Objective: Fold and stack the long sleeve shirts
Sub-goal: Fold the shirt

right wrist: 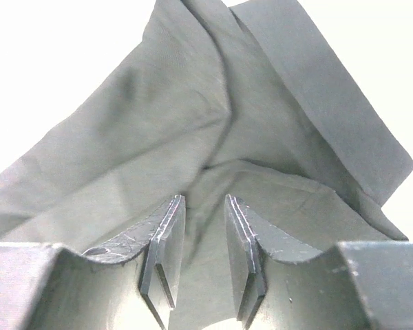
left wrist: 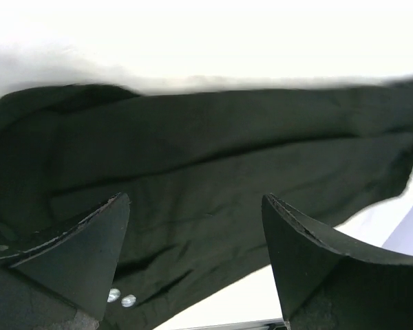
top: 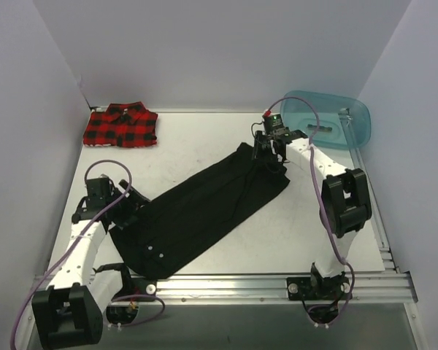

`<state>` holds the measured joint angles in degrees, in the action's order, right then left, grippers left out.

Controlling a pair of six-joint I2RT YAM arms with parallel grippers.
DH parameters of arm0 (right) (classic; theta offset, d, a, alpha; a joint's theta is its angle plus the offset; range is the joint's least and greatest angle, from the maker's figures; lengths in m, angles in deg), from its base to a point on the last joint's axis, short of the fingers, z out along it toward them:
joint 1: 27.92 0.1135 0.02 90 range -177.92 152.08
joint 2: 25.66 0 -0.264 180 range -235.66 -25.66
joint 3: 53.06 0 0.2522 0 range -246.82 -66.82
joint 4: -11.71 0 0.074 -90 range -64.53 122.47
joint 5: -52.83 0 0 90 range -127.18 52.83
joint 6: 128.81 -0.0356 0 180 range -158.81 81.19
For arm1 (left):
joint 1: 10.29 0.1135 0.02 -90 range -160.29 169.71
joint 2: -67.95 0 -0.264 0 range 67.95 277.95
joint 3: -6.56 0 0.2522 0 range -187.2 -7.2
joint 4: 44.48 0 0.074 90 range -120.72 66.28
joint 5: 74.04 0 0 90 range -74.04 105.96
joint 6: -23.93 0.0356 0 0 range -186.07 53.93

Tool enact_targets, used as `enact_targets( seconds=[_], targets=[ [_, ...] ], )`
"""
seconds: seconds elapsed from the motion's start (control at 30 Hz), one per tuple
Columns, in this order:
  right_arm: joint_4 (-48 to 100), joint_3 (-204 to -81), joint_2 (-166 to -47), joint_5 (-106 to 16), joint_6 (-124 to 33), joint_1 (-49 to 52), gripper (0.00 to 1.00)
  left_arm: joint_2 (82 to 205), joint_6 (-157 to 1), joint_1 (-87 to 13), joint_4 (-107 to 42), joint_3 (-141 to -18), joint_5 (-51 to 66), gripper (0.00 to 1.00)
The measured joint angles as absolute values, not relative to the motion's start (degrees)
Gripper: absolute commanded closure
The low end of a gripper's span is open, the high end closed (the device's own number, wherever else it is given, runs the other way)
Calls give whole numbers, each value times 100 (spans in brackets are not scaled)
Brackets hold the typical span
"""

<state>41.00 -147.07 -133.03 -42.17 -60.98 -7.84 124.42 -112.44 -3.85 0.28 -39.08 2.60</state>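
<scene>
The black shirt (top: 201, 204) lies folded lengthwise in a long diagonal band from near left to far right. Two small white buttons (left wrist: 121, 298) show near its left end. My left gripper (top: 128, 200) hovers over that near-left end with its jaws wide open and empty; in the left wrist view (left wrist: 196, 199) the cloth lies below them. My right gripper (top: 271, 157) is at the shirt's far-right end, its jaws part open and empty above the cloth (right wrist: 205, 199). The red-and-black plaid shirt (top: 121, 125) lies folded at the far left corner.
A translucent teal tub (top: 328, 117) stands at the far right corner, just behind the right arm. White walls close in the table on three sides. A metal rail (top: 277, 281) runs along the near edge.
</scene>
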Motion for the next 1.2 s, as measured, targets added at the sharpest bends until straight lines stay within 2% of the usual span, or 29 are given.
enact_targets(
  seconds=[0.1, 0.23, 0.53, 0.83, 1.07, 1.1, 1.2],
  targets=[
    [4050, -14856, -13096, -4486, -6124, -852, 69, 12287, -11074, -700, 76, -4279, 308, 13],
    [3855, -15107, -13078, -4822, -6146, -920, 68, 12877, -10768, -1712, -197, -5083, 526, 13],
    [3551, -16115, -14158, -5410, -6096, -1095, 65, 15889, -9557, -3183, -1047, -7116, 795, 7],
    [3575, -16589, -15165, -6031, -5923, -1333, 65, 17981, -8529, -3609, -1410, -9125, 437, 16],
    [3575, -16633, -15395, -6112, -5934, -1370, 65, 18903, -8116, -3804, -1443, -9778, 32, 22],
    [3575, -16633, -15401, -6118, -5934, -1374, 65, 18999, -8073, -3838, -1447, -9855, -7, 28],
    [3562, -16633, -15404, -6127, -5934, -1401, 65, 19222, -7987, -3932, -1447, -10038, -125, 29]
  ],
)
